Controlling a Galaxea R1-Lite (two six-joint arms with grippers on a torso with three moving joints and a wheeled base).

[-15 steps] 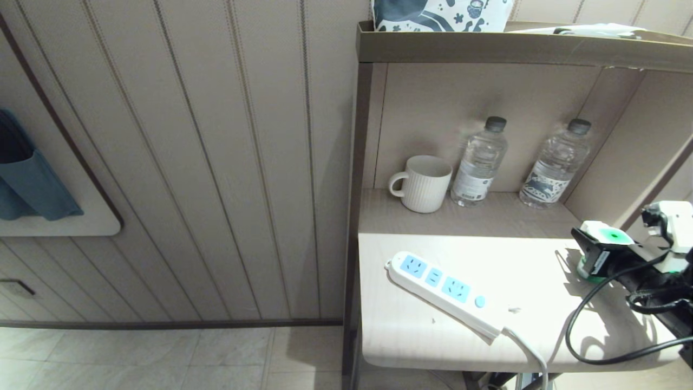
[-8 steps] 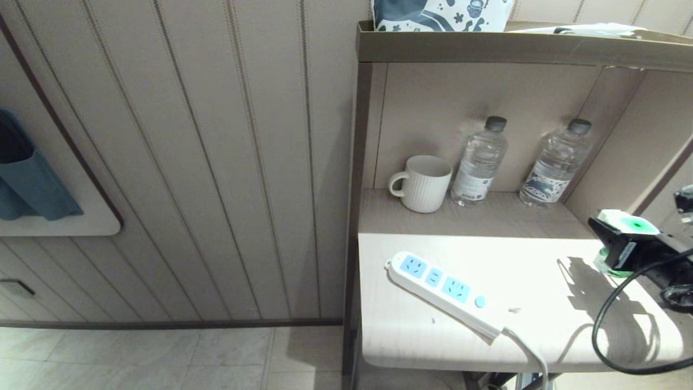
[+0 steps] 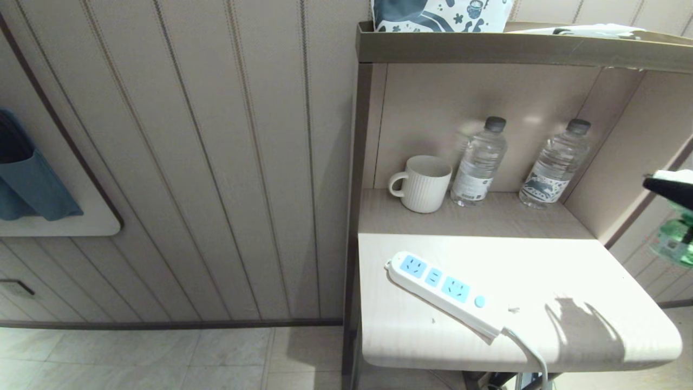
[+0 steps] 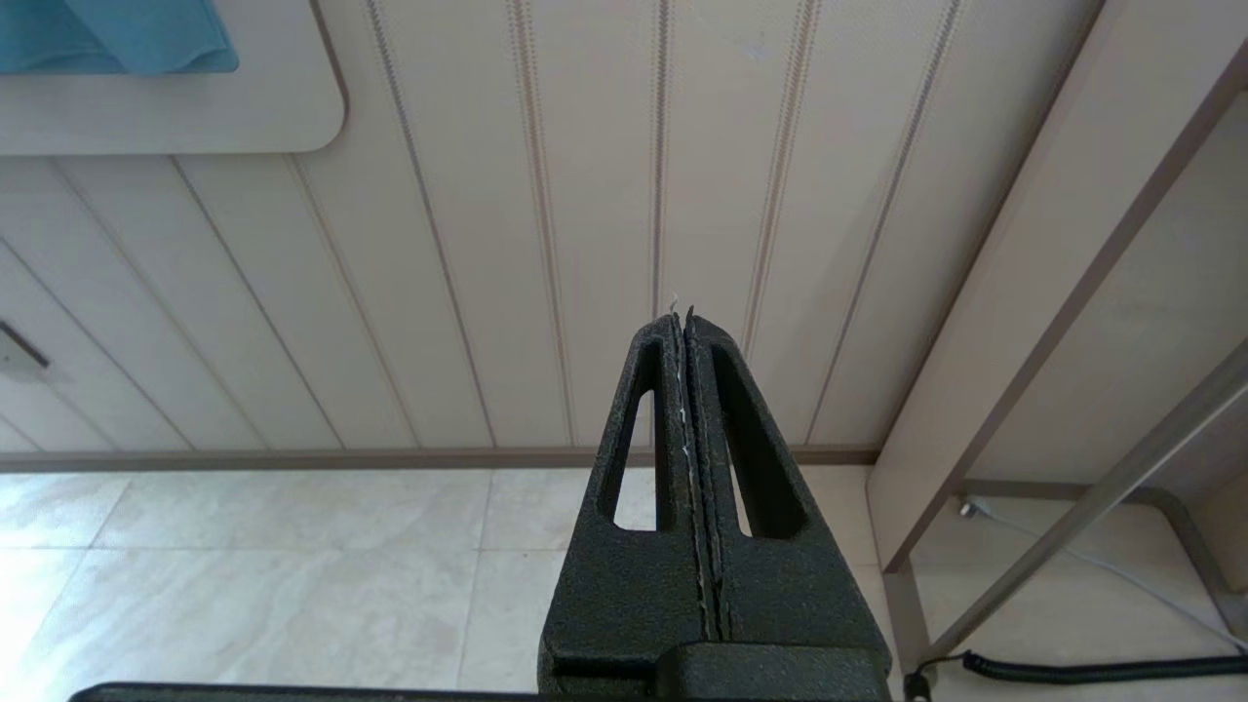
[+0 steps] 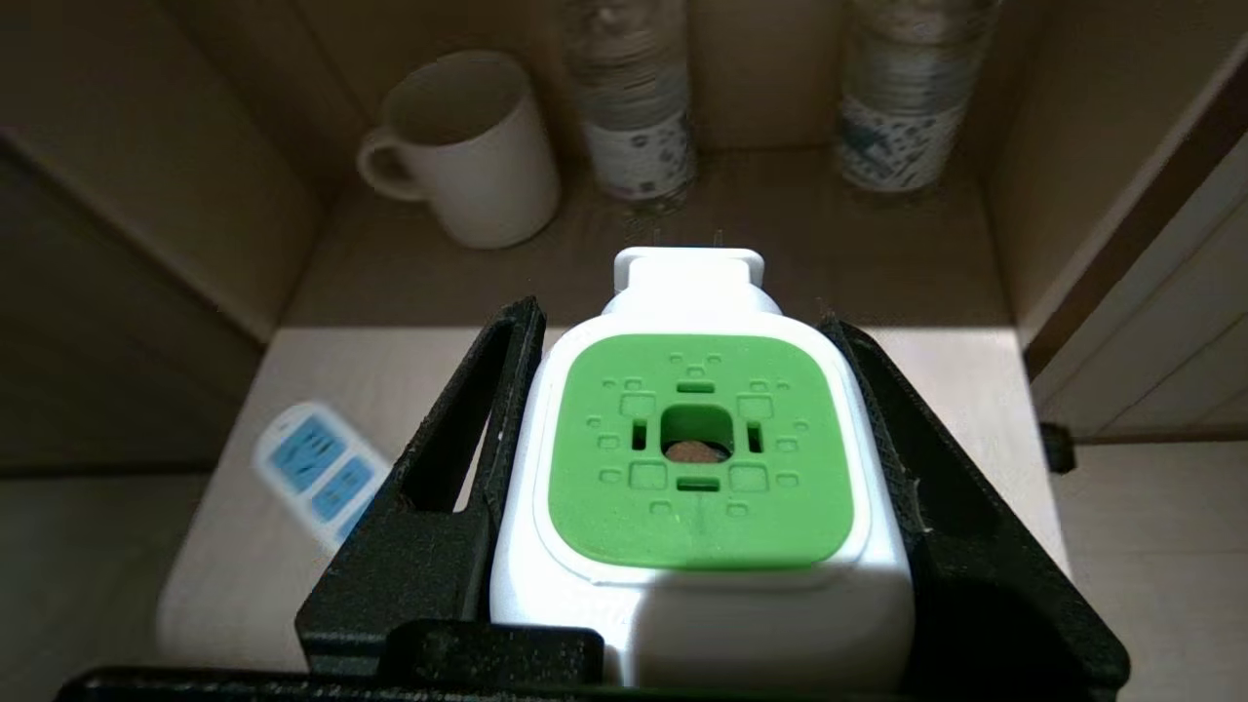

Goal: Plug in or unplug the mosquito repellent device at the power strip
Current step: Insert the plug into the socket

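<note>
Head view shows the power strip [image 3: 446, 290] lying on a slant across the lower middle of the frame, on the pale table [image 3: 541, 260], all three blue socket faces bare and its white cord [image 3: 528, 352] dropping off the front edge. The mosquito repellent device [image 3: 674, 246] is not plugged in: it sits at the far right edge of the frame, well apart from the strip, where only a green blur of its bottle shows under a black finger.

In the right wrist view the right gripper [image 5: 682, 468] is clamped on the device [image 5: 697, 458], a black finger pressed to each white flank and the green vented head facing the camera. The white plug end points away, toward the shelf, so the prongs are free (a grip by the sides seems chosen for just that reason: nothing blocks the end that must enter a socket). The strip [image 5: 317, 473] lies at the lower left of that frame, off to one side of the device.

On the shelf at the back stand a white ribbed mug [image 3: 422, 183], whose inside cannot be seen, and two clear water bottles [image 3: 479, 162], both capped; how full they are I cannot tell.

The left gripper [image 4: 687, 331], in the left wrist view, hangs parked over the floor tiles with its fingers pressed together on nothing.
</note>
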